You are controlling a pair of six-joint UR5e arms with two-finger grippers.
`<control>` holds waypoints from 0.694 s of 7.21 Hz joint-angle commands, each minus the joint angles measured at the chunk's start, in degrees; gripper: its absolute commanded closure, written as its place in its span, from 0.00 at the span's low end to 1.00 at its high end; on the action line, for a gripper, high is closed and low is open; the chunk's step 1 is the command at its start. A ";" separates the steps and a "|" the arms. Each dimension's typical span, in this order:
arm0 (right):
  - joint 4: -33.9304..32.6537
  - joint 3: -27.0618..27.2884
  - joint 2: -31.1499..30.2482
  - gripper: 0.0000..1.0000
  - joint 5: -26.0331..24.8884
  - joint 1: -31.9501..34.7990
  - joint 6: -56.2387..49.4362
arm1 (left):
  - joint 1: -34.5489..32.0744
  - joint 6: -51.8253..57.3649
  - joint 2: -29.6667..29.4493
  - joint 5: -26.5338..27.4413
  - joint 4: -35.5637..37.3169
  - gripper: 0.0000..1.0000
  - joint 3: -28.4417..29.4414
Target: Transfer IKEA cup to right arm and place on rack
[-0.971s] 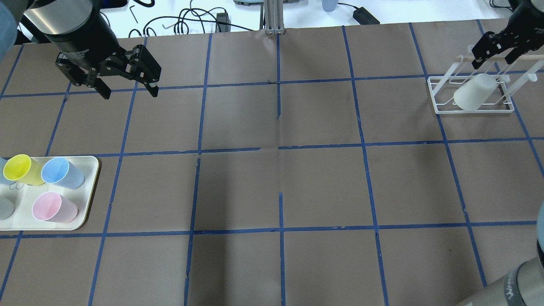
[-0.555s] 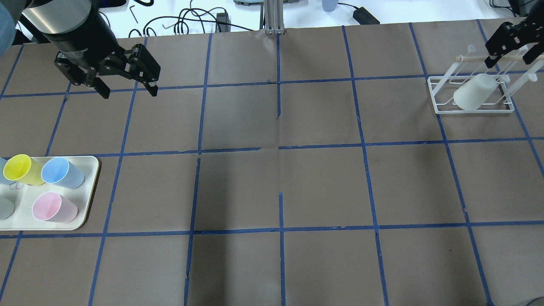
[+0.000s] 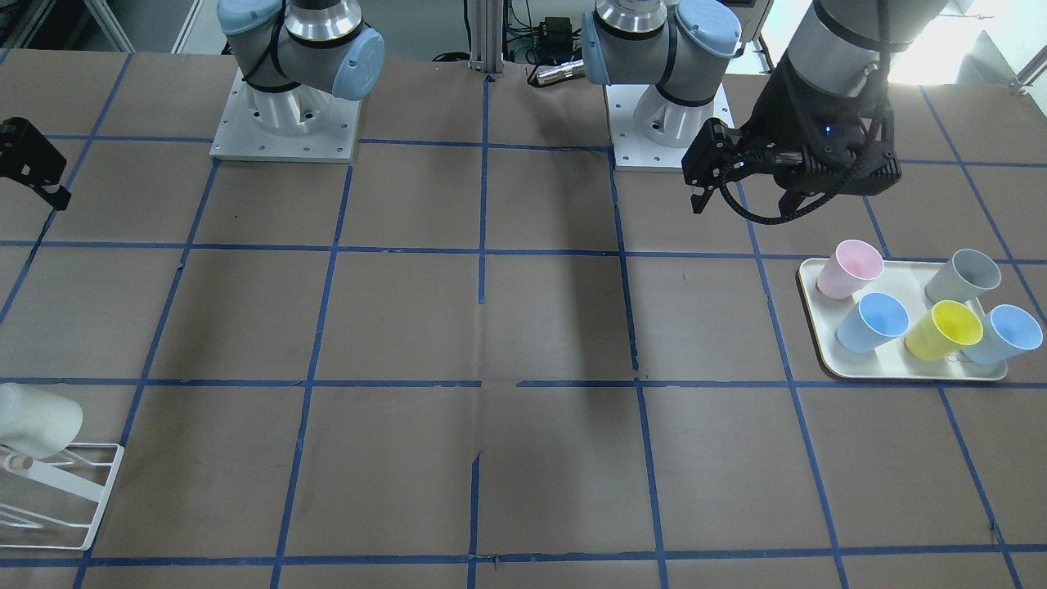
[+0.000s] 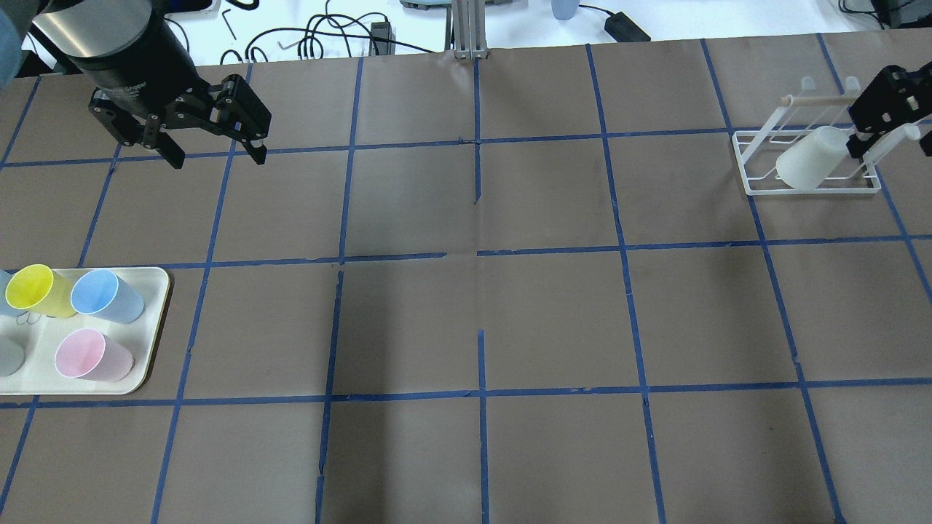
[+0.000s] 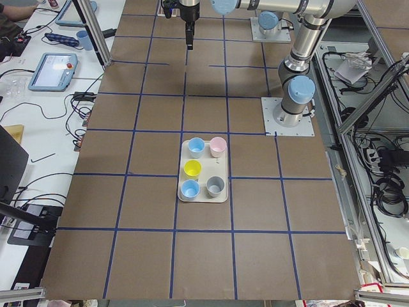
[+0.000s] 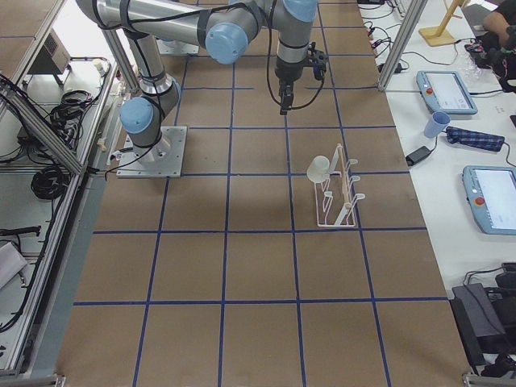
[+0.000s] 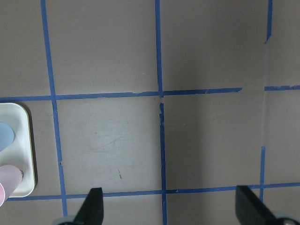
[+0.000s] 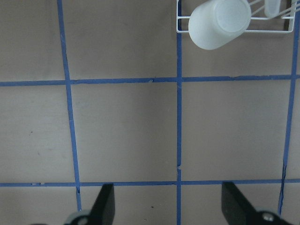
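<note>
The IKEA cup [image 4: 810, 164], cream-white, hangs mouth-down and tilted on a rod of the white wire rack [image 4: 808, 191] at the far right. It also shows in the right wrist view [image 8: 218, 23] and the front view [image 3: 37, 419], on the rack [image 3: 92, 497]. My right gripper [image 4: 892, 120] is open and empty, above the rack's right end; its fingertips [image 8: 105, 202] stand wide apart. My left gripper [image 4: 217, 156] is open and empty at the far left, above bare table; it also shows in the left wrist view [image 7: 171, 211].
A cream tray [image 4: 156, 291] at the left edge holds a pink cup [image 4: 91, 354], a yellow cup [image 4: 36, 290], a blue cup [image 4: 105, 295] and a grey cup [image 4: 9, 356]. Cables lie beyond the table's far edge.
My right gripper has moved off the rack's back rail toward the view's right edge. The cup stays on the rack. The left gripper has barely moved.
</note>
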 commanded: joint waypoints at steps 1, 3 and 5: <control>-0.63 2.02 -1.93 0.17 0.13 4.43 8.45 | 0.67 0.00 0.09 -0.15 -0.07 0.00 -0.14; -1.95 -0.25 -1.41 0.17 -2.31 12.16 10.59 | 0.76 0.00 0.18 -0.06 0.02 0.00 -0.05; -1.95 -3.85 2.00 0.17 -2.24 20.68 18.39 | 0.76 0.00 0.18 -0.06 0.02 0.00 -0.05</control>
